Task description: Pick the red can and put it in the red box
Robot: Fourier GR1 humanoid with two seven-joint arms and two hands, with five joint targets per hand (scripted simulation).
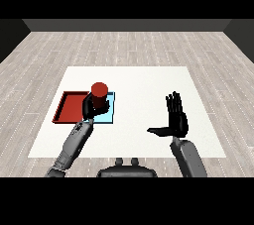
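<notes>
right robot hand (177, 120) open, left robot hand (90, 106) holding red can (99, 92)

A white table (149, 85) stands on a floor (124, 48) of pale grey-brown wooden planks running away from the viewer. A dark grey wall (126, 25) closes the far end. Light is even.

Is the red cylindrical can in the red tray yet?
No. The red cylindrical can sits upright in the left hand, over the light blue tray.

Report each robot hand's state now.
Left robot hand: shut on the red can, held over the trays.
Right robot hand: open, holding nothing.
</notes>
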